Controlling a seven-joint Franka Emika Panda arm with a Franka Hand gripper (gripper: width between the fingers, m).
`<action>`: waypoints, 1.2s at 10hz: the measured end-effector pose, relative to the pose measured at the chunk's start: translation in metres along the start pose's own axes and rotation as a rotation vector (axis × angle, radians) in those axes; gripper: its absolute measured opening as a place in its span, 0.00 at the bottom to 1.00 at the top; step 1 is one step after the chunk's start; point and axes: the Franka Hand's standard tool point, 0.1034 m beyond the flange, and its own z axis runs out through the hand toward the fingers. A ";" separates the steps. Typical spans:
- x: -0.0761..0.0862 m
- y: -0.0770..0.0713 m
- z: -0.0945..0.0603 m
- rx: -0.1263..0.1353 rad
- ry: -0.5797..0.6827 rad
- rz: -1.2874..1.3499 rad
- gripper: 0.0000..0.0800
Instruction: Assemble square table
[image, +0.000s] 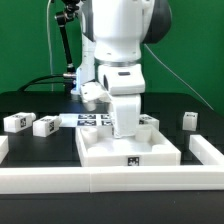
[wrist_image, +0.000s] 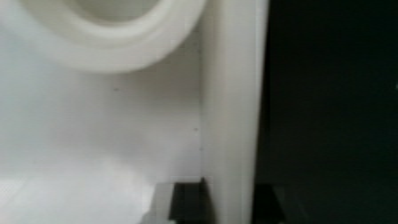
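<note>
Right now the black table carries everything, and the long white rail borders it on the camera side of the square slab. My arm stands over the slab and reaches straight down onto it. The slab lies flat, rim up, close against the rail; I cannot tell if they touch. Beyond the slab's far edge lies the marker board, partly hidden by my wrist. My claw is down over the slab's far half, clenched almost shut; I cannot tell whether anything is pinched in it. The wrist view is blurred and shows only white surface, a round white shape close by, and black beyond an edge. Three loose legs lie on the table. One leg is well off the slab towards the exterior view's left, with a second leg nearer the slab. A third leg lies off the slab towards the exterior view's right. A small black-and-white tag sits on the slab's edge facing the rail.
</note>
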 end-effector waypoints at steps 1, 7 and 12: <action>0.008 0.008 -0.001 -0.008 0.002 0.013 0.10; 0.033 0.035 -0.004 -0.036 0.008 0.105 0.09; 0.036 0.035 -0.002 -0.037 0.009 0.105 0.09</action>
